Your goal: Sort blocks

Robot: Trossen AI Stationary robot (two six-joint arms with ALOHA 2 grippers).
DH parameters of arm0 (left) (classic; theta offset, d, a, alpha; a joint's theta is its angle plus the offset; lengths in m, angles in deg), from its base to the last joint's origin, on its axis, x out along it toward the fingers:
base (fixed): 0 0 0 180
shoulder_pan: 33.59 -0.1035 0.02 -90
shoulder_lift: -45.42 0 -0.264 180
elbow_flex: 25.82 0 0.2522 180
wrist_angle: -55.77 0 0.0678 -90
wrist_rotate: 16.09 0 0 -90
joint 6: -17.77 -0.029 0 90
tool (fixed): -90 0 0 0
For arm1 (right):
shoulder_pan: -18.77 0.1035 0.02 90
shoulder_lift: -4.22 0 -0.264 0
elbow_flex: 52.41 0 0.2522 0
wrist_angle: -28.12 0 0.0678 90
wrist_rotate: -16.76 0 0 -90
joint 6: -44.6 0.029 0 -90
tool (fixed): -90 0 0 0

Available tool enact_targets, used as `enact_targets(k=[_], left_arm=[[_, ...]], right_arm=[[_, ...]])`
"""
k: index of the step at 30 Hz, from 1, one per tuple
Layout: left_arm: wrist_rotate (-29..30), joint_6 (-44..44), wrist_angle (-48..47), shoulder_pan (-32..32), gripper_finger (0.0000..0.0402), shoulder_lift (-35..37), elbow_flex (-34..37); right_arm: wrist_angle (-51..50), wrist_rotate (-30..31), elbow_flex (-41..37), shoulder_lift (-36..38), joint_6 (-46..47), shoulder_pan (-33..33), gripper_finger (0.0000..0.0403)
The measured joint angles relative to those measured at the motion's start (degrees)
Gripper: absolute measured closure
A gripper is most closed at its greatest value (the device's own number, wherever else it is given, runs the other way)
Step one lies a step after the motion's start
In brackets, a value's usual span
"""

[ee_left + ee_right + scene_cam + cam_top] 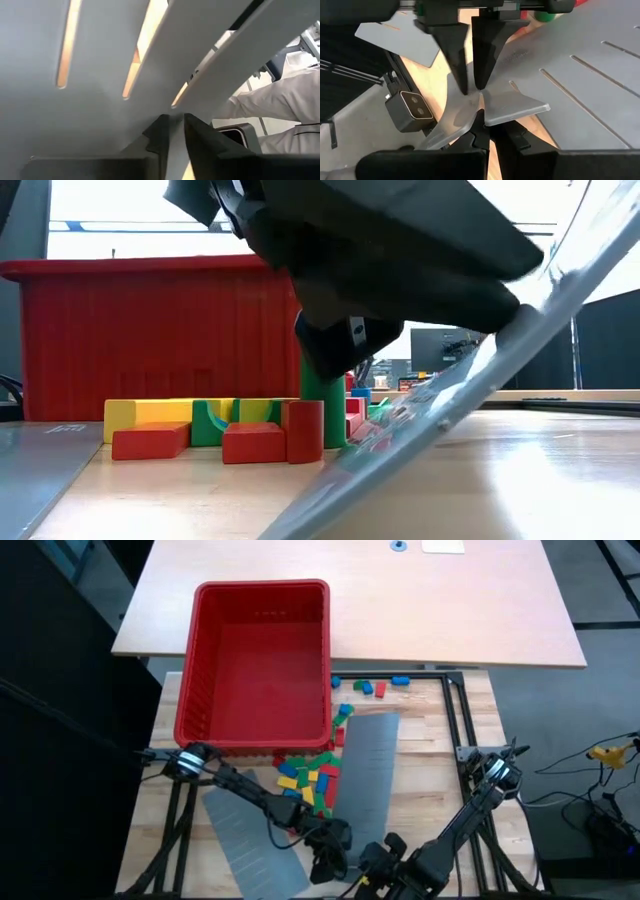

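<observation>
- The left gripper (327, 862) is at the near edge of the table, and its two fingers (159, 137) are closed on the near end of a grey slotted panel (366, 772).
- The right gripper (375, 858) is just beside it, and its fingers (481, 131) pinch the same near end of this panel from the other side, so the tips of both grippers almost meet.
- In the low view the panel is tilted: the held end is raised and the far end goes down toward the table.
- A second grey panel (250, 835) lies flat on the wooden table (430, 765), under the left arm.
- The blocks (312, 776) are mostly in one heap on the table between the red bin (258, 662) and the tilted panel, just beside the panel's left edge; red, green, blue and yellow ones are mixed.
- A few more blocks (373, 687), blue and red, lie apart, past the far end of the panel, to the right of the bin.
- In the low view, red (254, 442), yellow (150, 413) and green (210, 423) blocks lie in front of the bin wall.
- The inside of the bin shows only red plastic.
- In the left wrist view, a white sleeve (280, 102) of a person shows behind the panel.
</observation>
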Motion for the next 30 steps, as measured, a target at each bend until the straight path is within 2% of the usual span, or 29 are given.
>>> enact_targets(k=[9,14,19,30], left_arm=[[0.10,1.55,0.21,0.46,0.0201,0.77,0.00],[0.27,2.95,0.26,0.93,0.0149,0.94,-0.07],[0.46,4.91,0.70,1.13,0.0127,0.94,-0.09],[4.69,9.63,0.98,1.77,0.0125,1.55,-0.09]], right_arm=[[0.00,1.03,0.00,0.09,0.00,-0.11,0.0403],[0.22,1.15,0.00,0.17,-0.02,-0.31,0.0403],[0.31,1.15,-0.02,0.18,-0.20,-0.33,0.0403],[1.36,1.42,-0.07,0.88,-1.84,-1.18,0.0403]])
